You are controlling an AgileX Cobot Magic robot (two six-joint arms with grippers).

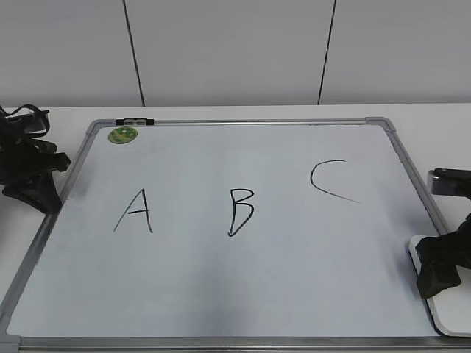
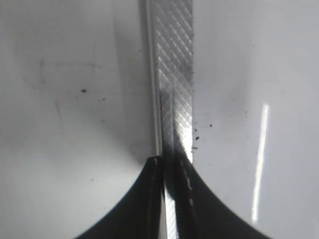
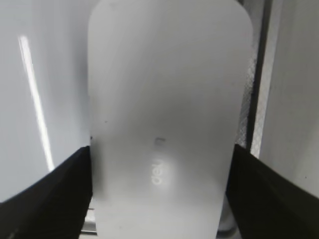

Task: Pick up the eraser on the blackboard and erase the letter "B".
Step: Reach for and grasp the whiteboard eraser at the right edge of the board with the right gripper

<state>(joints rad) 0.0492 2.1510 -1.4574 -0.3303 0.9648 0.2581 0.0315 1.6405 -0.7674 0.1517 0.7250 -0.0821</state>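
White eraser [image 3: 167,114] between right gripper [image 3: 162,199] jaws, seemingly touching both.

Even, bright overhead light fills the exterior view, which is sharp across the blackboard [image 1: 243,279]; soft grey shading lies along the board's left edge, by the counter's left side. Both wrist views are dimmer and softly out of focus. In the left wrist view a thin vertical streak of glare runs down the right side, and the metal frame [image 2: 173,74] glints. In the right wrist view the eraser [image 3: 167,114] is blurred, its lettering hazy, with a slanted glare streak at left.
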